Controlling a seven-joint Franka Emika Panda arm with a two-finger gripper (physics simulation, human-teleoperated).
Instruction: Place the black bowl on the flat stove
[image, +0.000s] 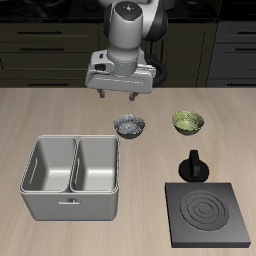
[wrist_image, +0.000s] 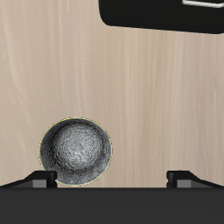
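My pincer (image: 118, 97) hangs in the air above the back part of the table (image: 60, 110). Its two fingers (image: 101, 95) are spread wide apart, and there is nothing between them. In the wrist view I see the two dark finger tips (wrist_image: 41, 178), far from each other.

The black bowl (image: 130, 126) sits on the table just under my pincer, a little toward the front edge. It is at about 5 o'clock from the pincer in the exterior view. It is small and round, dark with grey speckles, and it stands upright. In the wrist view the black bowl (wrist_image: 77, 152) is close to one finger tip, but I cannot tell if they touch.

At 3 o'clock from the black bowl there is a green-yellow bowl (image: 187, 122), a bit apart from it.

Toward the front edge, at about 7 o'clock from the black bowl, stands a grey metal tray (image: 72, 178) with two parts.

The flat stove (image: 207, 214) lies near the front edge, at about 5 o'clock from the black bowl and well apart from it. It is a black square with grey rings. Just behind it, at its 12 o'clock, is its black knob (image: 192, 166). A dark edge (wrist_image: 162, 16) also shows in the wrist view.
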